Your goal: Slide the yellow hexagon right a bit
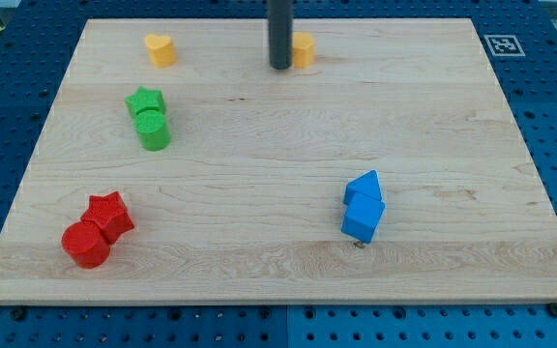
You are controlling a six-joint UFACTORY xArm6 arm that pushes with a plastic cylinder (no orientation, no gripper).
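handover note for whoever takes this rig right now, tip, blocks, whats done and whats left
My tip: down on the board near the view's top, right against the left side of the yellow hexagon, which is partly hidden behind the rod.
Other blocks: yellow heart top left; green star touching green cylinder left of centre; red star beside red cylinder bottom left; two blue blocks together at lower right, a triangle and a cube.
Done: tip is placed on the correct side for a rightward push.
Left: slide the hexagon a little toward the view's right, then stop.
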